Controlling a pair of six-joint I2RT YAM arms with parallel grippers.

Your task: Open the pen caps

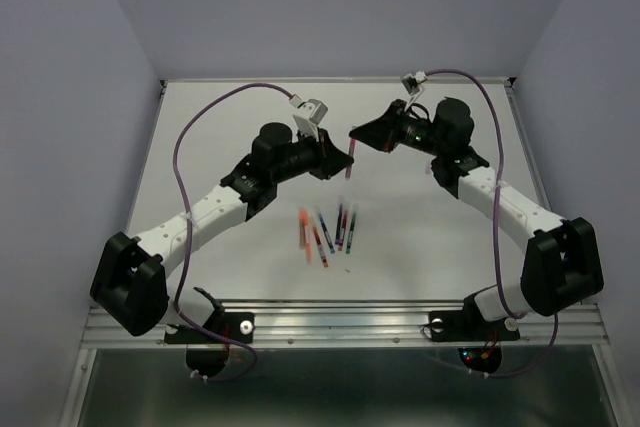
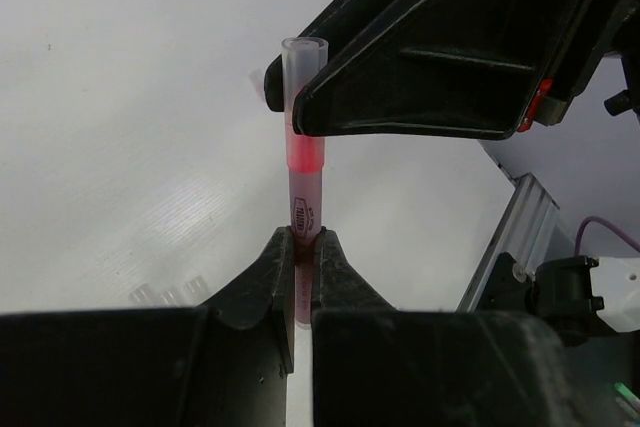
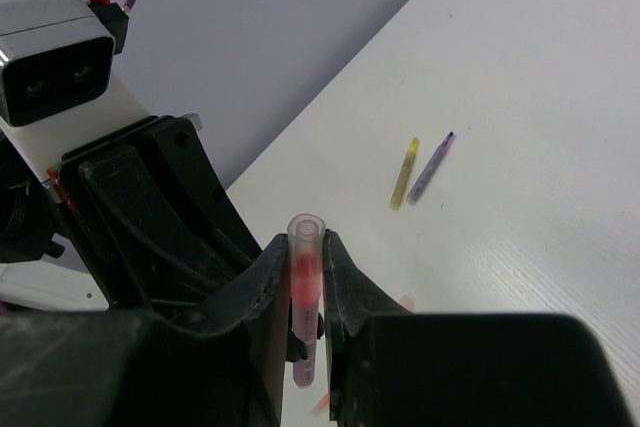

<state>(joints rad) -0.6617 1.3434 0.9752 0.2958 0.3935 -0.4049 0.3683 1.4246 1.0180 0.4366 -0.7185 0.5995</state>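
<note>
The red pen (image 2: 304,209) hangs in the air over the far middle of the counter (image 1: 420,237). The left gripper (image 2: 303,247) is clamped on its barrel, and the right gripper (image 3: 303,277) is pinched on the pale translucent cap (image 2: 305,67) at the other end. The pen's long axis runs straight from the left gripper into the right, so the cap, apparently not yet off, should pull free along that line. The other pens (image 1: 326,232) lie on the counter nearer the bases.

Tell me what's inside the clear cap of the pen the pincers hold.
A red-pink part of the pen shows through the translucent cap; its top end looks empty. The right pincer covers the cap's sides, hiding the rest.
</note>
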